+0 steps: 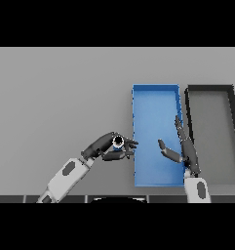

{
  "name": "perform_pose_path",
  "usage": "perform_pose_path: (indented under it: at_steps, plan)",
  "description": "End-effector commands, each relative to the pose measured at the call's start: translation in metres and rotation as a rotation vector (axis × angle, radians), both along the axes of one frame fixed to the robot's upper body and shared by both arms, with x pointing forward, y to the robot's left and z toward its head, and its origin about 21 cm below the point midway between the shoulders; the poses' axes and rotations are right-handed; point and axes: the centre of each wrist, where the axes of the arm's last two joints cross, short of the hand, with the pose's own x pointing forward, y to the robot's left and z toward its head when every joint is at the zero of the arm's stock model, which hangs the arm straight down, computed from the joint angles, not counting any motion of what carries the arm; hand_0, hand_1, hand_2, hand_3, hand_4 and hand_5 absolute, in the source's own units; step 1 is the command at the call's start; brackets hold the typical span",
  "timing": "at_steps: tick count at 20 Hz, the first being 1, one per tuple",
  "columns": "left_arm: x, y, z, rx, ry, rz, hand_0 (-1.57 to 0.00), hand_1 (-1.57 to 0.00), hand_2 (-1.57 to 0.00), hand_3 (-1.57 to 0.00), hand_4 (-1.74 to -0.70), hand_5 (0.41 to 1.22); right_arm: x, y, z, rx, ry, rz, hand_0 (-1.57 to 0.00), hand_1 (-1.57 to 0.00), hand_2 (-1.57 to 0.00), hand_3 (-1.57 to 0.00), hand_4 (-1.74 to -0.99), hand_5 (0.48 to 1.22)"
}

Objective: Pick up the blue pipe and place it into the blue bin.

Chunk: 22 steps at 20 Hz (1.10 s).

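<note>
We saw a grey table (55,97), a bright blue bin (155,105), a black-rimmed bin (210,88) with a grey floor, dark hands on white and grey arms, and a blue pipe (118,142) with a black bore.

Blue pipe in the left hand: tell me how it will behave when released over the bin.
The blue pipe looks short, round and rigid, so it would probably roll. The left hand wraps it easily, suggesting lightness. The blue bin has walls that should stop it.

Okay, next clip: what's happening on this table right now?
The left hand has its fingers curled around the blue pipe, held just left of the blue bin, not yet over it. The right hand is open, fingers straight, over the bin's right side. A dark bin sits to the right of the blue one.
</note>
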Motion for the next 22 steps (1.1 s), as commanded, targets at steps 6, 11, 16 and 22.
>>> perform_pose_path:
  at_steps: [6, 11, 16, 22]
  plan:
    - [0.001, 0.006, 0.001, 0.015, -0.020, 0.013, -1.57, -1.57, -1.57, -1.44, -1.73, 1.220, -0.009, 0.003, 0.001, 0.016, -0.013, -0.014, 0.00, 0.00, 0.00, 0.00, -1.197, 0.618]
    - [0.006, 0.003, 0.000, 0.023, -0.008, 0.010, -1.57, -1.57, -1.57, -1.44, -1.73, 1.221, -0.002, -0.004, 0.043, 0.136, -0.058, 0.175, 0.00, 0.00, 0.00, 0.00, -1.203, 0.573]
    - [0.006, -0.001, -0.003, 0.028, -0.007, 0.005, -1.57, -1.57, -1.57, -1.44, -1.73, 1.221, 0.005, 0.012, 0.099, 0.050, -0.058, 0.459, 0.00, 0.00, 0.00, 0.00, -1.274, 0.518]
    - [0.009, 0.001, -0.005, 0.050, -0.013, 0.007, -1.57, -1.57, -1.57, -1.44, -1.73, 1.221, 0.013, 0.042, 0.144, -0.043, -0.074, 0.685, 0.00, 0.00, 0.00, 0.00, -1.295, 0.522]
